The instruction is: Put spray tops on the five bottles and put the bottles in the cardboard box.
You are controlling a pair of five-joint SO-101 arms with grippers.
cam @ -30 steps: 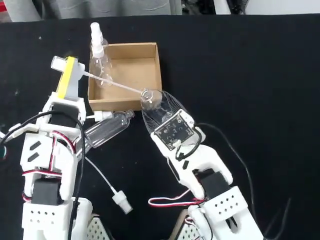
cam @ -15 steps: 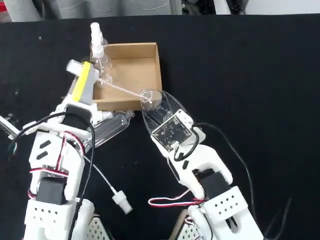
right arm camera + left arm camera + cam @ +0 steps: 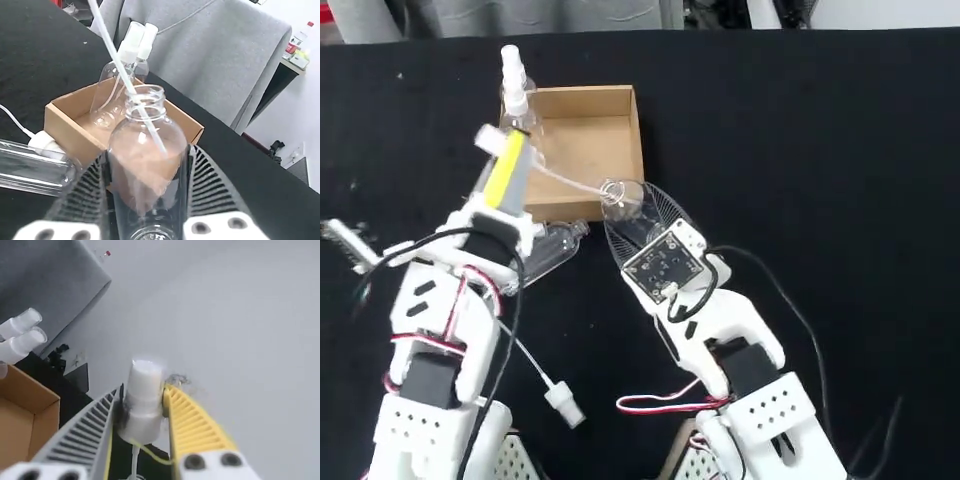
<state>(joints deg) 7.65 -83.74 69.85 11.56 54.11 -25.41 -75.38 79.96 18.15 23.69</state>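
The right gripper (image 3: 148, 160) has its fingers closed around a clear open bottle (image 3: 145, 125). It holds the bottle upright just off the near right corner of the cardboard box (image 3: 590, 92), which sits toward the far edge of the table (image 3: 800, 150), left of its middle. The mouth faces up and is unobstructed, probably so that a top can be fed in from the side.

The left gripper (image 3: 143, 390) clamps a white spray top (image 3: 145, 372) between its fingers by the collar. The thin dip tube (image 3: 565, 181) is therefore free to run across the box, and its end is already inside the bottle's neck. The top itself is well apart from the mouth and tilted, so it seems the tube is being threaded in and the collar has not yet been seated.

Two capped bottles (image 3: 515, 85) stand together in the far left corner of the box. Another bottle (image 3: 548, 252) lies on its side on the table just beside the box's near wall, and a loose spray top (image 3: 563, 405) lies nearer the table's front edge between the arms.
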